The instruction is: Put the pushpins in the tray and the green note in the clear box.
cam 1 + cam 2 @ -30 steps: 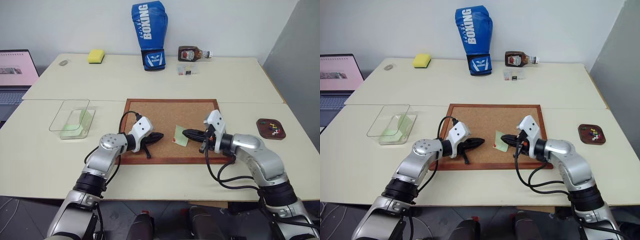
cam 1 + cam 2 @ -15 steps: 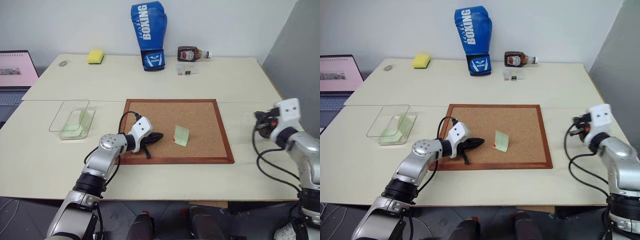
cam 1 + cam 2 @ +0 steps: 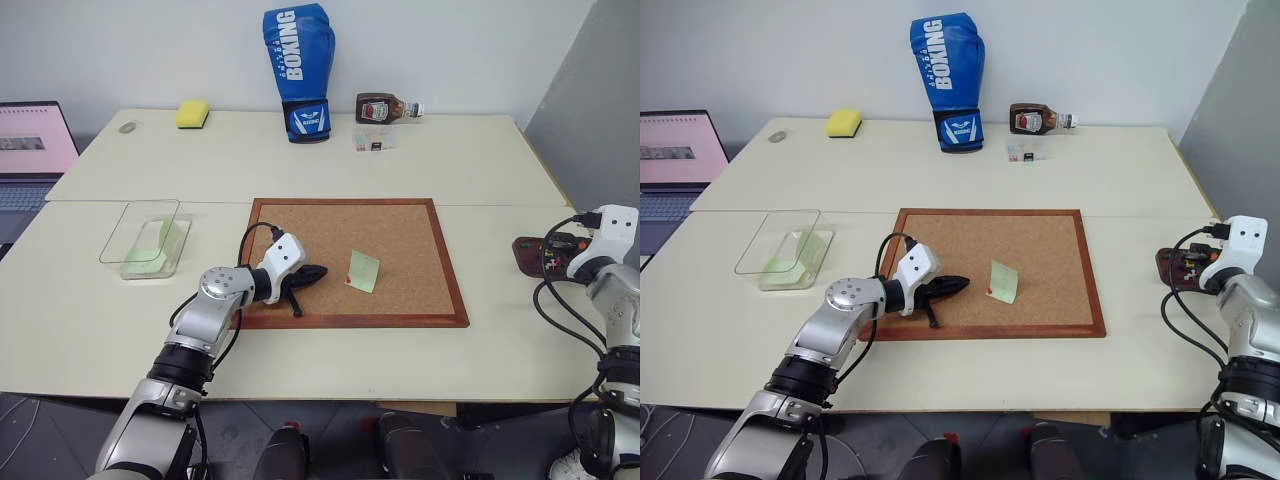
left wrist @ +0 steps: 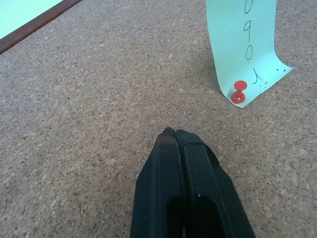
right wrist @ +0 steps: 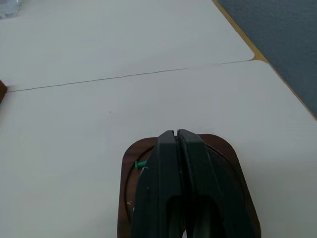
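Office-like test room: pale tables (image 3: 300, 160), laptop (image 3: 30, 150), bare wall (image 3: 150, 50).

Two cream tables (image 3: 300, 155) are standing pushed together, their seam running across the middle, against a plain white wall (image 3: 150, 50); a grey panel (image 3: 600, 100) is rising at the right, and dark floor (image 3: 40, 430) is showing below the near edge

Several pushpins (image 4: 239, 92), two green notes (image 3: 363, 270)

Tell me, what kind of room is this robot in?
Probably an office or lab set up for robot practice. Plain tables are pushed together, a laptop sits open at one side, and odd props stand about: a boxing glove and a cork board.
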Robot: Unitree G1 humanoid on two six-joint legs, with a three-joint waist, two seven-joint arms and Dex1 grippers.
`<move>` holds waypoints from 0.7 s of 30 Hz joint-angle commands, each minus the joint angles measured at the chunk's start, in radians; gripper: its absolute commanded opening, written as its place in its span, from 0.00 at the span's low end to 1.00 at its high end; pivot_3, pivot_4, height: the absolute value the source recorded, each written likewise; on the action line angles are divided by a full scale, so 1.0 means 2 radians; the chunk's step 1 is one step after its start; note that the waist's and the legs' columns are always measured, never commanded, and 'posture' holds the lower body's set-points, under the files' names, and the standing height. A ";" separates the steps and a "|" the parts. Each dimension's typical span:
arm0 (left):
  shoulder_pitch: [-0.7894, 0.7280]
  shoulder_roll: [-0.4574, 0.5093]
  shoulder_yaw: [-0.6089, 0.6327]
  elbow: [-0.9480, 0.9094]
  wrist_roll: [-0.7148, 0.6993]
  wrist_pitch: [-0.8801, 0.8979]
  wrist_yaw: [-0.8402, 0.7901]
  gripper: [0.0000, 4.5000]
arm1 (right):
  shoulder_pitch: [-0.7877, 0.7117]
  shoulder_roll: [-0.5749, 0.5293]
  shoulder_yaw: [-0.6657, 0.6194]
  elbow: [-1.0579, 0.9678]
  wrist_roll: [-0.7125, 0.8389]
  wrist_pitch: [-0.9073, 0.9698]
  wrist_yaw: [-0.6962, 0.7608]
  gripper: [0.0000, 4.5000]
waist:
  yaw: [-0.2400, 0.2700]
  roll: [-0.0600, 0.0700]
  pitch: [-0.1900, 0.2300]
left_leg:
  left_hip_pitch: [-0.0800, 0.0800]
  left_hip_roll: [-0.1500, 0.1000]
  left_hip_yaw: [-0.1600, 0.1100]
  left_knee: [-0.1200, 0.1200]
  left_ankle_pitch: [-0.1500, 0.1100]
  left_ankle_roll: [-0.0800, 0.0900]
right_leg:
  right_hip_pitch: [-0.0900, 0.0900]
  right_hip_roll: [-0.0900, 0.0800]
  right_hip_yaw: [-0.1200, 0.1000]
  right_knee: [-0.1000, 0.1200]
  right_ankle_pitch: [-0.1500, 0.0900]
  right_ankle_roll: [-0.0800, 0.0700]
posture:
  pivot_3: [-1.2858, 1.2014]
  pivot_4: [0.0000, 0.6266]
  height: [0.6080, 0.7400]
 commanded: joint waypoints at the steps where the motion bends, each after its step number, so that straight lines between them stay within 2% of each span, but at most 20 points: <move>1: 0.009 0.005 -0.001 -0.001 0.011 0.009 0.005 0.00 | -0.018 0.001 -0.013 0.025 0.011 -0.016 -0.006 0.00 | 0.000 0.000 0.000 | 0.000 0.000 0.000 0.000 0.000 0.000 | 0.000 0.000 0.000 0.000 0.000 0.000 | 0.52 0.24 1.00; 6: 0.011 0.007 0.000 -0.004 0.011 0.011 0.006 0.00 | -0.024 0.003 -0.011 0.045 0.015 -0.020 -0.006 0.00 | 0.000 0.000 0.000 | 0.000 0.000 0.000 0.000 0.000 0.000 | 0.000 0.000 0.000 0.000 0.000 0.000 | 0.52 0.24 1.00; 9: 0.011 0.007 0.000 -0.006 0.010 0.013 0.007 0.00 | -0.023 0.001 -0.007 0.047 0.015 -0.022 -0.004 0.11 | 0.000 0.000 0.000 | 0.000 0.000 0.000 0.000 0.000 0.000 | 0.000 0.000 0.000 0.000 0.000 0.000 | 0.52 0.24 1.00; 12: 0.011 0.007 0.000 -0.007 0.010 0.014 0.007 0.00 | -0.023 -0.001 -0.006 0.046 0.014 -0.025 -0.004 0.28 | -0.001 0.000 0.000 | 0.000 0.000 0.000 0.000 0.000 0.000 | 0.000 0.000 0.000 0.000 0.000 0.000 | 0.52 0.24 1.00; 15: 0.010 0.005 -0.001 -0.005 0.010 0.013 0.008 0.00 | -0.024 -0.005 -0.005 0.046 0.012 -0.028 -0.002 0.39 | -0.001 0.000 0.000 | 0.000 0.000 0.000 0.000 0.000 0.000 | 0.000 0.000 0.000 0.000 0.000 0.000 | 0.52 0.24 1.00; 21: 0.007 0.004 -0.002 -0.002 0.010 0.012 0.007 0.00 | -0.019 -0.007 -0.002 0.038 0.009 -0.036 -0.002 0.68 | -0.003 0.000 0.000 | 0.000 0.000 0.000 0.000 0.000 0.000 | 0.000 0.000 0.000 0.000 0.000 0.000 | 0.52 0.24 1.00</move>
